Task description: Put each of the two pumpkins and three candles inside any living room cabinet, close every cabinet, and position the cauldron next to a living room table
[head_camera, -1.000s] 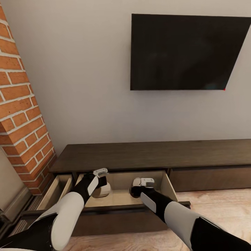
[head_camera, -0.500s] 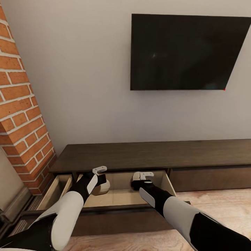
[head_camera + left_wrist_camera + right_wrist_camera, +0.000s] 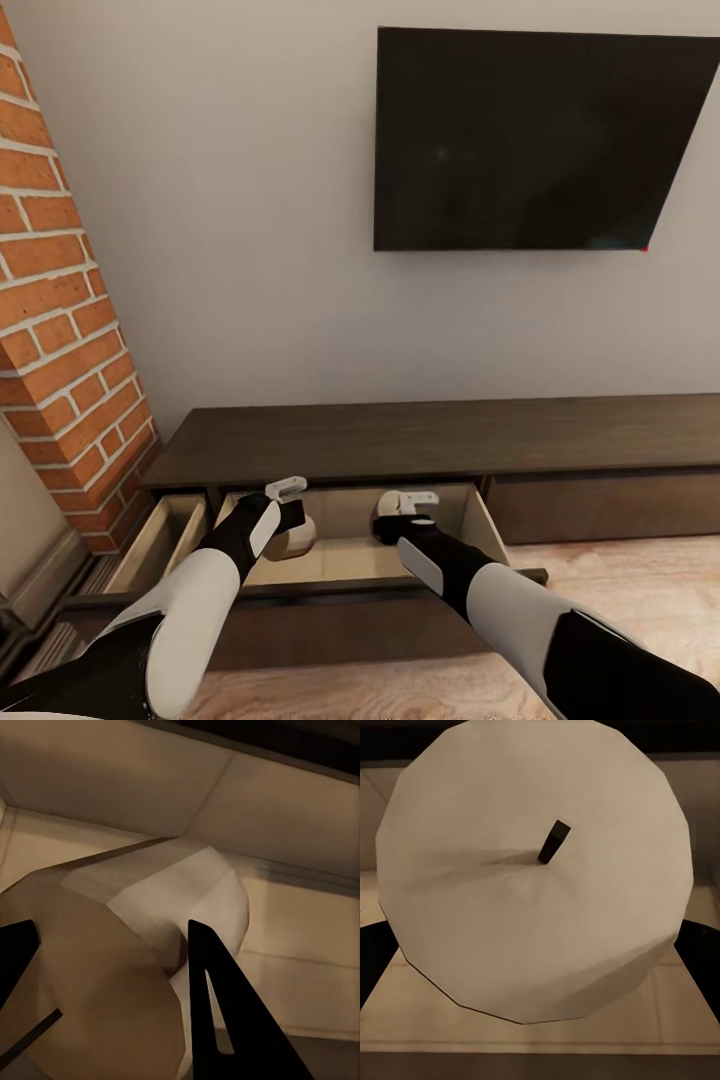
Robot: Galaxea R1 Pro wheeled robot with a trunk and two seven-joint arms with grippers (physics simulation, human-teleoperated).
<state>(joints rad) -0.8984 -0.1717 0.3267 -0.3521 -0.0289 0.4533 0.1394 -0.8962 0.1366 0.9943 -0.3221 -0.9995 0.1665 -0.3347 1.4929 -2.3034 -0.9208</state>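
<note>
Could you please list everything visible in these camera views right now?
Candles: two visible, grey-beige, inside the open middle drawer; one in the right gripper, one between the left gripper's fingers.
Cabinet: one, dark brown, long and low against the wall; two drawers pulled open, pale beige inside.
Television: one, black, on the wall above the cabinet.
Brick column: one, red-orange, left of the cabinet.
Floor: light wood.
Left gripper: over the drawer, fingers around a candle.
Right gripper: over the drawer, holding a candle.
</note>
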